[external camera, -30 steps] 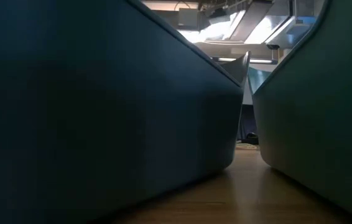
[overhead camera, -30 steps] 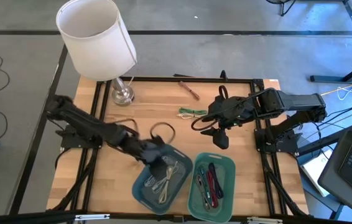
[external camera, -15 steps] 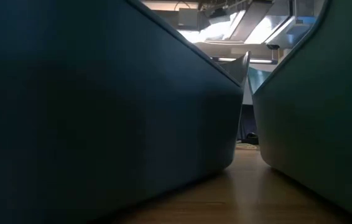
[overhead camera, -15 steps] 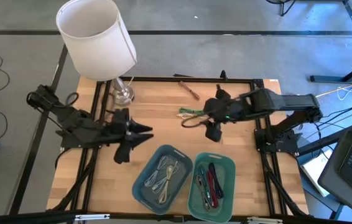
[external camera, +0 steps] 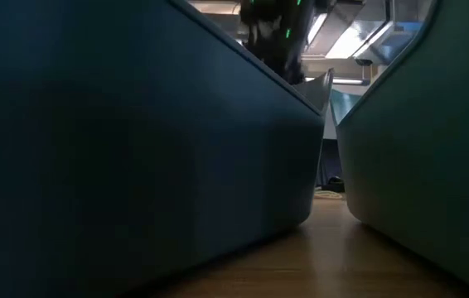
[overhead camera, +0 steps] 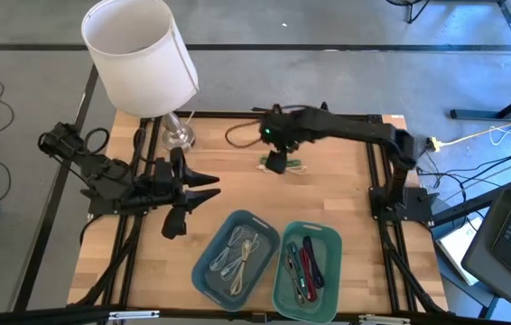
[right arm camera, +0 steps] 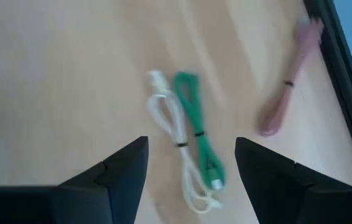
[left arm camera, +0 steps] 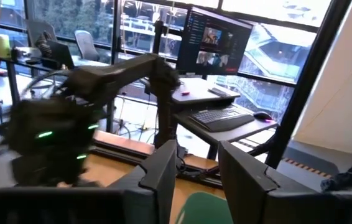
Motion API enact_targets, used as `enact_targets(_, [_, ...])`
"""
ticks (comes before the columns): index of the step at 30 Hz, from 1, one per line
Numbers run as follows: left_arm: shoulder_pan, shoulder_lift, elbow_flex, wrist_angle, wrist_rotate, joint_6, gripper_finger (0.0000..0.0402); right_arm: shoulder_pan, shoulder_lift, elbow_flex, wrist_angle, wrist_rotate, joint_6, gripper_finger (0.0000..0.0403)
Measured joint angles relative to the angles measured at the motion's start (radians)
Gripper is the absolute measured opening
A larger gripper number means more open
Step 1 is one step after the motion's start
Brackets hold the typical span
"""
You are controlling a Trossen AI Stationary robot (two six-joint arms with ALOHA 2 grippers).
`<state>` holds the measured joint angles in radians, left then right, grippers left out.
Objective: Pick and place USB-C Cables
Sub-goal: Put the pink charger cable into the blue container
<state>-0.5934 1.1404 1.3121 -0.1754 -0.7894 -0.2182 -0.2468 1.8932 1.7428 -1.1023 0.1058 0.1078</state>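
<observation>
The wooden table (overhead camera: 346,208) carries a blue tray (overhead camera: 203,271) and a green tray (overhead camera: 332,248), both holding bundled cables. The left gripper (overhead camera: 203,188) waits at the left side, fingers apart. The right gripper (right arm camera: 188,177) hovers spread above a green cable (right arm camera: 196,142) and white cable (right arm camera: 171,144), lying parallel and touching; a brown cable (right arm camera: 285,102) lies apart by the frame.

The left arm is held folded high along its own side of the bench, its left gripper (overhead camera: 203,186) pointing inward with the fingers (left arm camera: 163,171) standing apart, holding nothing. The right arm is reaching far across toward the back middle, elbow bent, its right gripper (overhead camera: 276,163) pointing downward with both fingers (right arm camera: 117,171) spread wide and empty.
</observation>
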Motion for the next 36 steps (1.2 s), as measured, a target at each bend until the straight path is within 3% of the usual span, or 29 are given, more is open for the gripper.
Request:
enact_targets(7, [-0.007,0.0,0.0,-0.001,0.001,0.031,0.0113,-0.112,0.088,0.0,0.038,0.002,0.05,0.0243])
enact_targets(15, [-0.007,0.0,0.0,-0.001,-0.06,0.087,0.0109,-0.189,0.096,0.0,0.156,0.001,0.099,0.0243])
enact_targets(19, [-0.007,0.0,0.0,-0.001,-0.062,0.086,0.0107,-0.225,0.096,0.0,0.163,-0.051,0.105,0.0243])
enact_targets(32, [-0.004,0.0,0.0,0.0,-0.062,0.085,0.0104,-0.279,0.174,0.0,0.135,-0.199,0.176,0.0243])
enact_targets(36, [-0.005,0.0,0.0,-0.001,-0.062,0.081,0.0102,-0.26,0.204,0.007,0.133,-0.135,0.149,0.0238])
